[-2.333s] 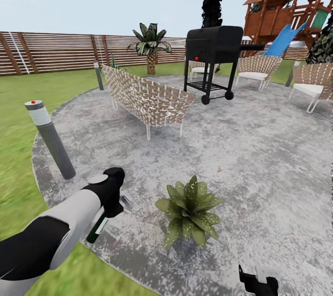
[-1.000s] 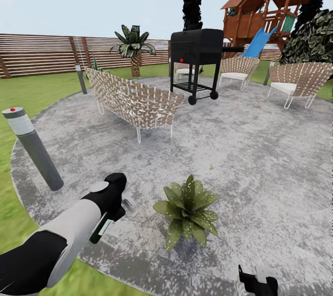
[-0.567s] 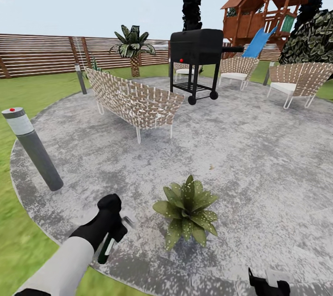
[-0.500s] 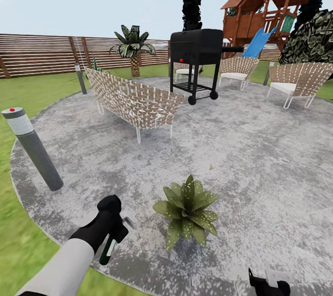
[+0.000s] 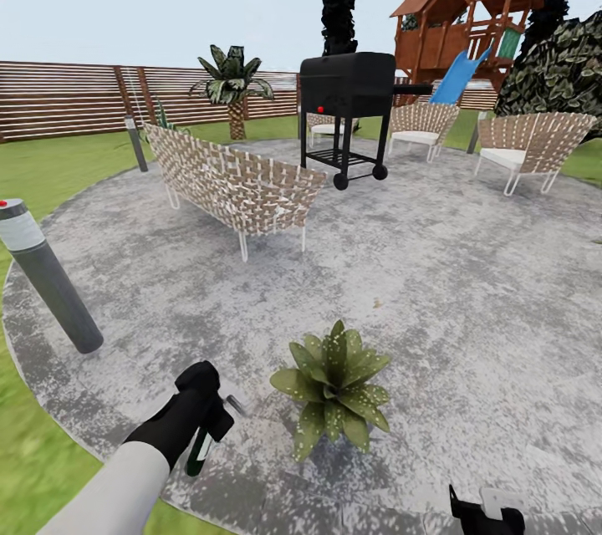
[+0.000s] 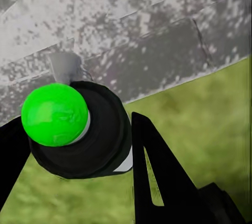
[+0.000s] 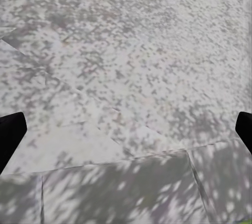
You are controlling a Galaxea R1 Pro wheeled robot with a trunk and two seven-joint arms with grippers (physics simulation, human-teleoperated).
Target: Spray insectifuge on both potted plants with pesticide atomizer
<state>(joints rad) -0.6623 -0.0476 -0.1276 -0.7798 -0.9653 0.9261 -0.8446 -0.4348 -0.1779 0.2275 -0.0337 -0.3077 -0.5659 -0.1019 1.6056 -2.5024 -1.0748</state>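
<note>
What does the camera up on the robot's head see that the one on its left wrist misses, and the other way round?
The head view takes in the potted plant, the woven bench, the black grill, a grey bollard lamp, the wooden fence and the right claw at the lower edge. The left wrist view looks closely down on the pesticide atomizer, showing its bright green round top between two black fingers. Both show the atomizer held in the left claw, the grey stone patio and the lawn.

Black grill [image 5: 347,85], wicker bench [image 5: 230,184], bollard lamp [image 5: 46,280]
</note>
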